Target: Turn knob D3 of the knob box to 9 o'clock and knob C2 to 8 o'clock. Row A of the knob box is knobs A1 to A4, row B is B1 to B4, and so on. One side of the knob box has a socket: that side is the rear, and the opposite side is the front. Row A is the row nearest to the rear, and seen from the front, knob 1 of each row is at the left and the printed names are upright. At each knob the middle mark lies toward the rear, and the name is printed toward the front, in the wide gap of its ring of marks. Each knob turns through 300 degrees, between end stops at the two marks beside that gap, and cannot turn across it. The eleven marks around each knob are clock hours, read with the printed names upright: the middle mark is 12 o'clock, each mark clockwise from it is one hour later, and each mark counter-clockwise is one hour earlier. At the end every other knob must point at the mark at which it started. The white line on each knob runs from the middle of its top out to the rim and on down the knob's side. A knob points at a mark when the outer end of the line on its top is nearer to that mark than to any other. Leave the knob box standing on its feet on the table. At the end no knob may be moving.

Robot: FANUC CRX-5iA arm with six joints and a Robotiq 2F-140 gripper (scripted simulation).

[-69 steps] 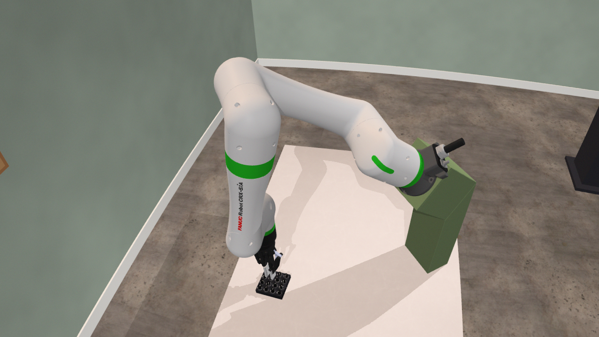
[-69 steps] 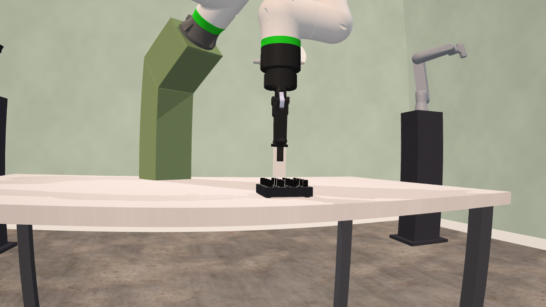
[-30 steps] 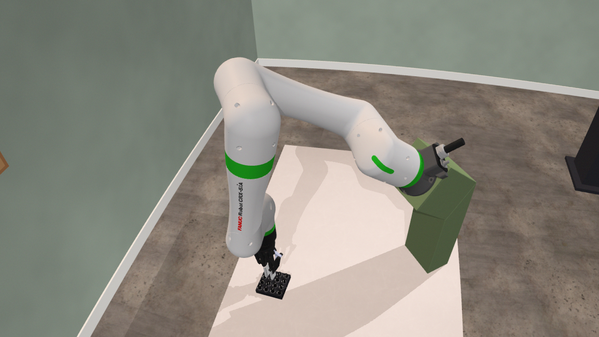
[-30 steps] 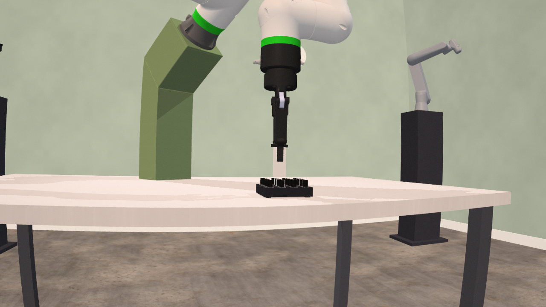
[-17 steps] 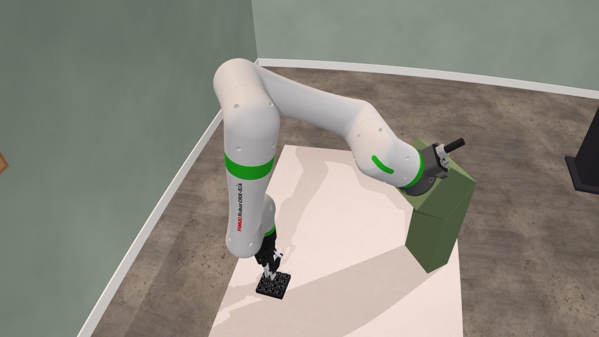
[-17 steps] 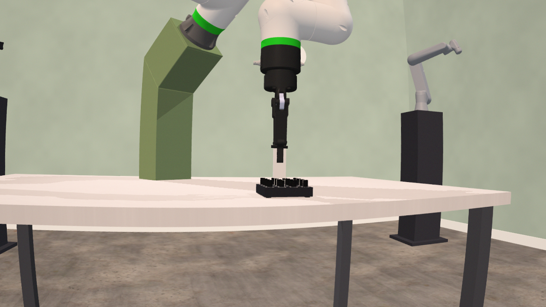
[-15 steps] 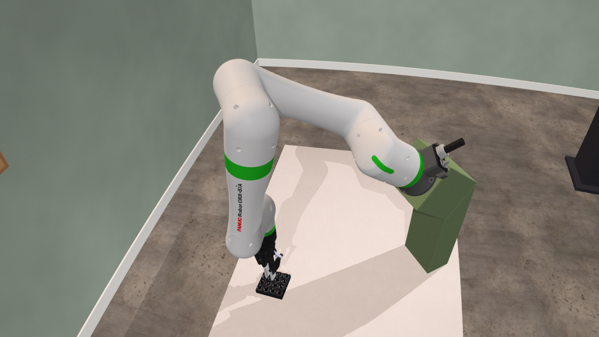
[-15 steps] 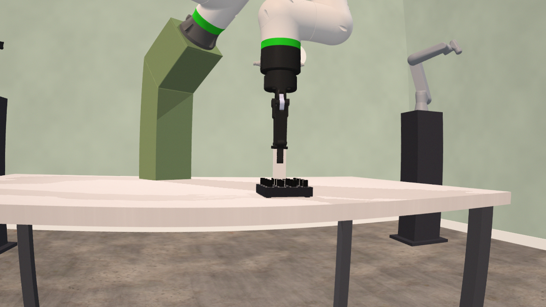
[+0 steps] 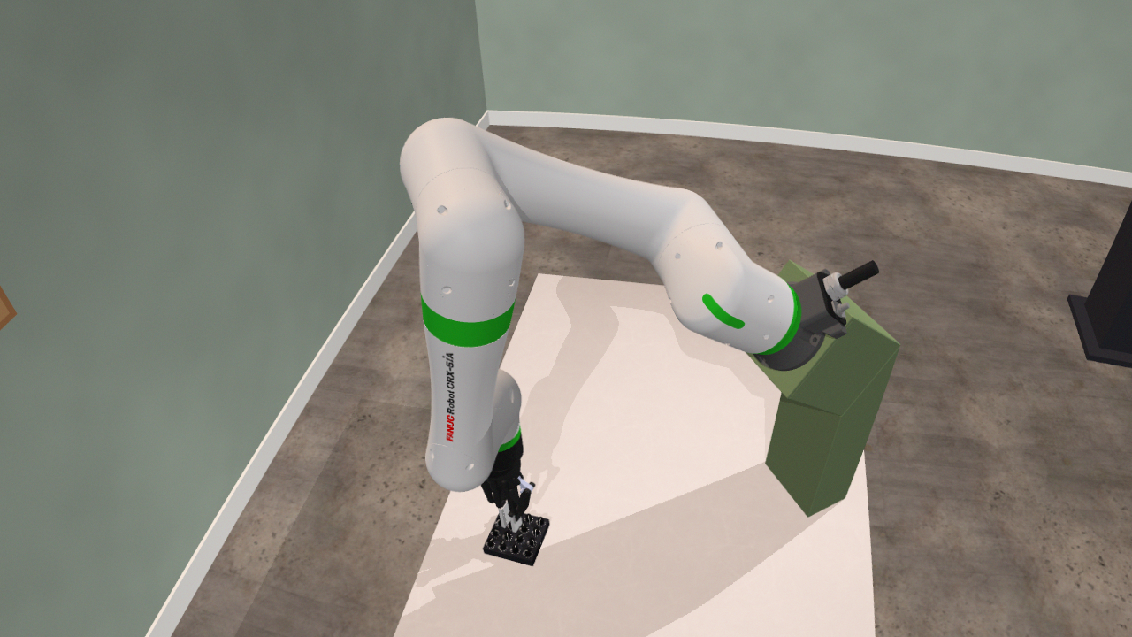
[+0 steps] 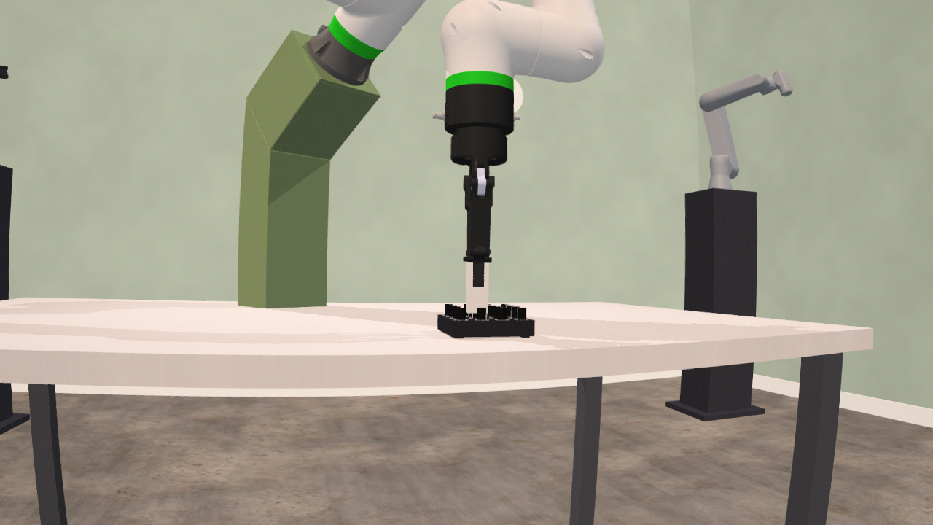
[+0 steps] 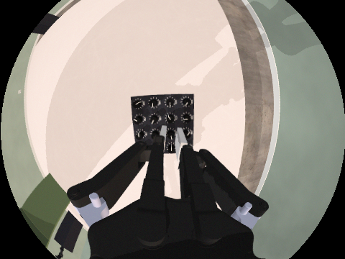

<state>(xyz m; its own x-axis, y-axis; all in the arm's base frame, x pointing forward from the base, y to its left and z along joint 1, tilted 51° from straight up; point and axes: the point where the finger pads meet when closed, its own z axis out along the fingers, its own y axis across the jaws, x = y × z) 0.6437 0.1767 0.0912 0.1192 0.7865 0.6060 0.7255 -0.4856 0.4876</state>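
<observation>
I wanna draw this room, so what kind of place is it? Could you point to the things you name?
Probably a robot lab or workshop. A big white robot arm point(image 9: 467, 253) point(image 10: 485, 39) reaches over a table point(image 9: 648, 443) point(image 10: 293, 368), and another, grey arm point(image 10: 730, 94) stands on a dark pillar point(image 10: 721, 248) point(image 9: 1112, 293).

The gripper point(image 9: 510, 524) point(image 10: 477, 312) point(image 11: 170, 134) is coming down over the knob box point(image 9: 508, 559) point(image 10: 485, 327) point(image 11: 162, 110), and its pale fingertips are now reaching lower, overlapping the knob tops in the exterior view. The white arm point(image 9: 467, 181) point(image 10: 479, 39) is sinking with it, its raised elbow dipping in the top view. Behind the table, the small gray arm point(image 10: 733, 92) is swinging back toward its oldest pose after leaning the other way. At the left edge, a dark tip point(image 10: 3, 71) is rising slightly.
</observation>
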